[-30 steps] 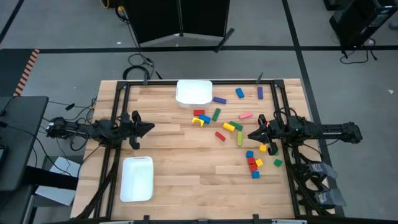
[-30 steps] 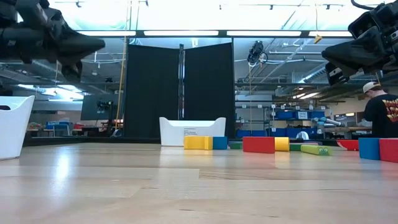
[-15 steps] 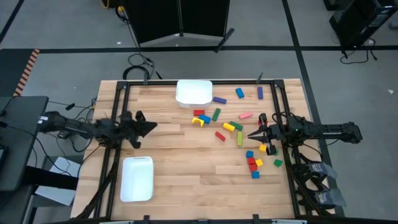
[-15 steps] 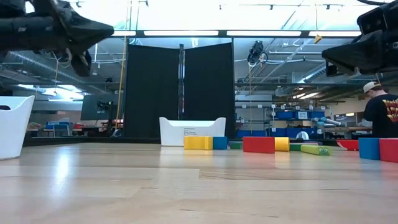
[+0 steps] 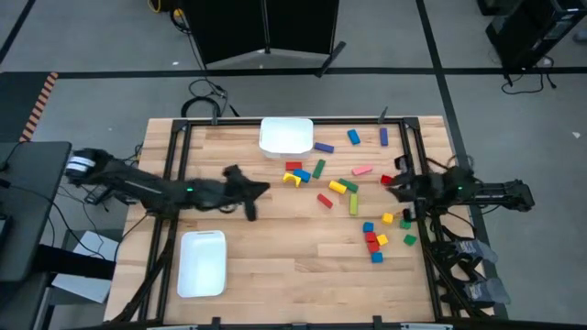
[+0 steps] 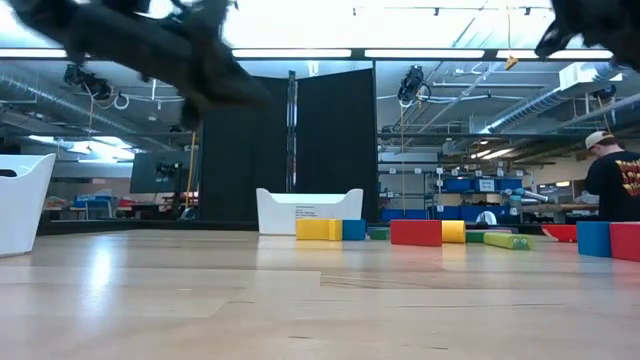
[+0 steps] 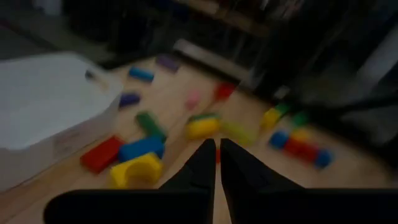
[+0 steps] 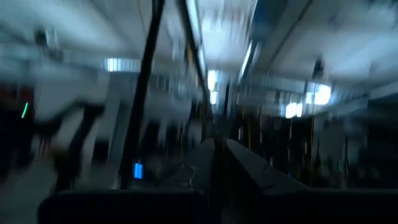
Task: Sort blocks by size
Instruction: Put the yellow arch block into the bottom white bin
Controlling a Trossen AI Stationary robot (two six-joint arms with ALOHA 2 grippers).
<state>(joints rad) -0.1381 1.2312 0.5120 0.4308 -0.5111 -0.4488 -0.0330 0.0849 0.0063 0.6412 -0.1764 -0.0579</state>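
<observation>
The blocks [image 5: 353,197] lie scattered on the right half of the wooden table: cubes and bars in red, blue, yellow, green, pink and purple. A yellow, blue and red clump [image 5: 295,174] lies nearest the table's middle. My left gripper [image 5: 266,190] hangs shut above the middle of the table, pointing at the blocks, a short way left of that clump; the left wrist view shows its fingertips [image 7: 216,146] together, the blocks [image 7: 143,149] beyond them. My right gripper [image 5: 387,182] is shut above the right-hand blocks, tipped upward toward the ceiling [image 8: 217,144]. Neither touches anything.
A white tray [image 5: 286,136] stands at the far edge, near the middle. A second white tray [image 5: 203,264] sits at the near left. Bare wood lies between the left gripper and the near edge. A person [image 6: 612,180] stands in the room beyond the table.
My left gripper has swept from the table's left edge toward the right, out over the middle toward the blocks, dipping a little. My right gripper has risen and tipped upward. Both have stayed shut. No block has moved.
</observation>
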